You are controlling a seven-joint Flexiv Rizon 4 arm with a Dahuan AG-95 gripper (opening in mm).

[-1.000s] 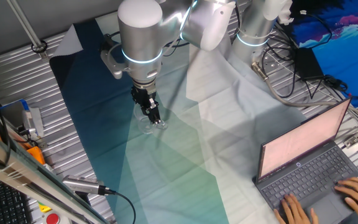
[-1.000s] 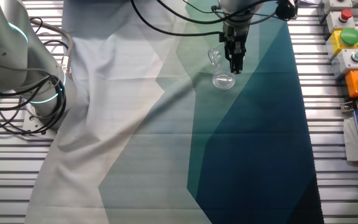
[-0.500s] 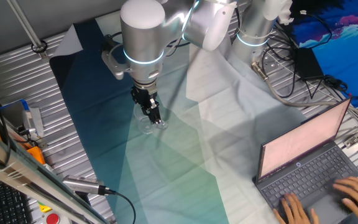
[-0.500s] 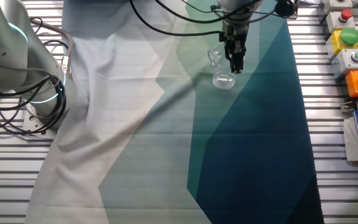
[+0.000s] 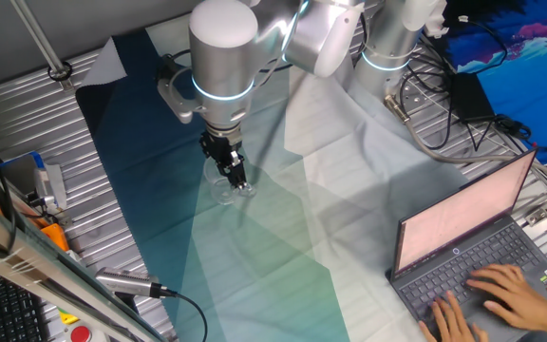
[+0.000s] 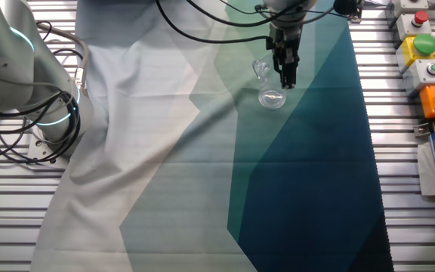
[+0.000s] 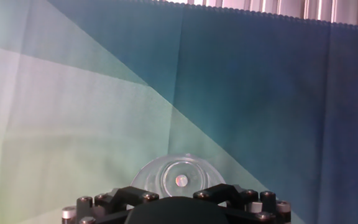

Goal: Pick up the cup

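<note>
The cup (image 5: 224, 191) is a small clear glass mug on the teal part of the cloth. It also shows in the other fixed view (image 6: 272, 97) and, from straight above, as a round glass disc in the hand view (image 7: 179, 177). My gripper (image 5: 236, 182) points down at it, with its narrow black fingers close together at the cup's wall. In the other fixed view the gripper (image 6: 286, 81) sits just right of the cup's rim. The fingertips are hidden in the hand view. The cup is on the cloth.
A white-to-teal-to-navy cloth (image 6: 202, 174) covers the ribbed metal table. A second robot's base and cables (image 6: 21, 83) stand at one side. Button boxes (image 6: 421, 53) sit at the other edge. A person types on a laptop (image 5: 473, 256).
The arm's upper joint has shifted slightly, and the cup appears unmoved in the other fixed view. The person's hands have moved on the laptop.
</note>
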